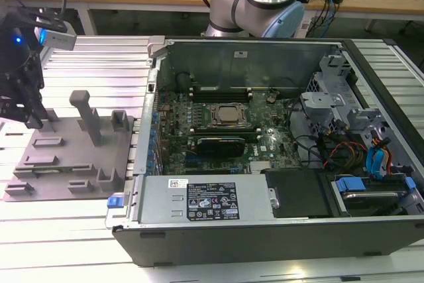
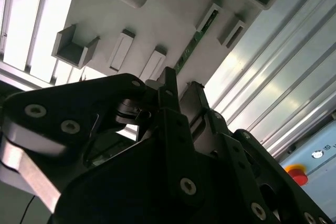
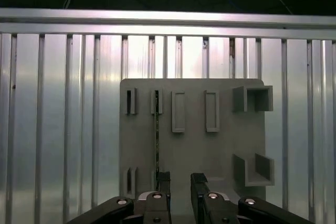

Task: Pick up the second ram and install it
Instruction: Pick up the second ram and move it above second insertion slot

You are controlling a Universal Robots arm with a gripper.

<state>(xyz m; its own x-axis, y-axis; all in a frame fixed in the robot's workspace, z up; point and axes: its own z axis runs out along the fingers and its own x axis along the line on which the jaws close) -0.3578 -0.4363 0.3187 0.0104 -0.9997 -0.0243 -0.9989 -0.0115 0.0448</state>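
**Inspector:** State of your tool, starting from the exterior view's left.

**Operator:** My gripper point(image 3: 180, 179) hangs over the grey tray point(image 1: 66, 157) at that view's left. Its fingers stand apart with nothing between them.

**Inspector:** And the second ram point(image 3: 157, 140)?

**Operator:** It stands on edge in the tray's holders, a thin dark line, not yet lifted. In the first wrist view it lines up with one finger point(image 3: 163, 181), not with the gap.

**Inspector:** Hazards?

**Operator:** In my judgement, the offset. If I descend like this, that finger could land on the stick's top edge and jam or tilt it in its holders. A pinch off-centre may let so thin a part twist. The motherboard point(image 1: 218, 144) sits in the open case point(image 1: 265, 230), well apart to the right. On that carry, a crooked hold could bring the stick to its slot askew.
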